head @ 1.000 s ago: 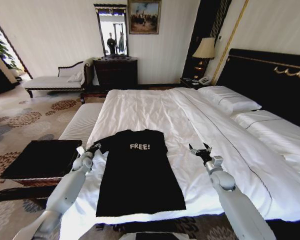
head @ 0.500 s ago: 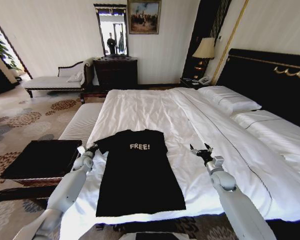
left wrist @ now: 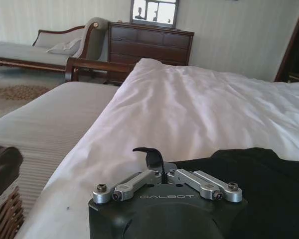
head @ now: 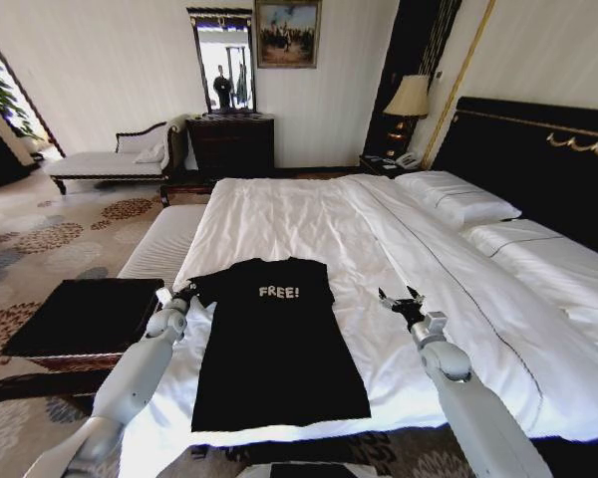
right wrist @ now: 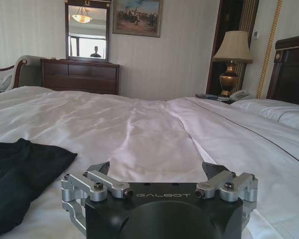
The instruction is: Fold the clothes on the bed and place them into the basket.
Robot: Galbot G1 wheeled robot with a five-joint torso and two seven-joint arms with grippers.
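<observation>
Bed (head: 309, 219), white duvet, takes up most of the scene; both arms reach over its near edge. Basket (head: 80, 317), black top, sits on the bench at the foot of the bed beyond the left gripper's outer side, off the bed and apart from it; its wicker edge shows just below the left wrist. Shirt (head: 274, 344) lies flat on the duvet between the two grippers, chest up, white "FREE!" lettering readable, collar toward the far side of the bed, hem at the near edge. Body smooth, few wrinkles; only the left short sleeve spread out, the right one already folded in. Left gripper (head: 186, 293) is at the shirt's left sleeve, jaws drawn together with a tongue of black cloth standing up between them in the left wrist view (left wrist: 155, 158), so judged to be pinching the sleeve edge. Right gripper (head: 403, 298) sits raised over bare duvet, well apart from the shirt's right sleeve, which lies off to its inner side (right wrist: 25, 172); jaws spread wide, nothing in them. Progress, judged: early. One sleeve folded in, the other taken at most. Left to do: the left sleeve's fold and the body folds, then lifting the folded shirt and carrying it past the left gripper to the basket
</observation>
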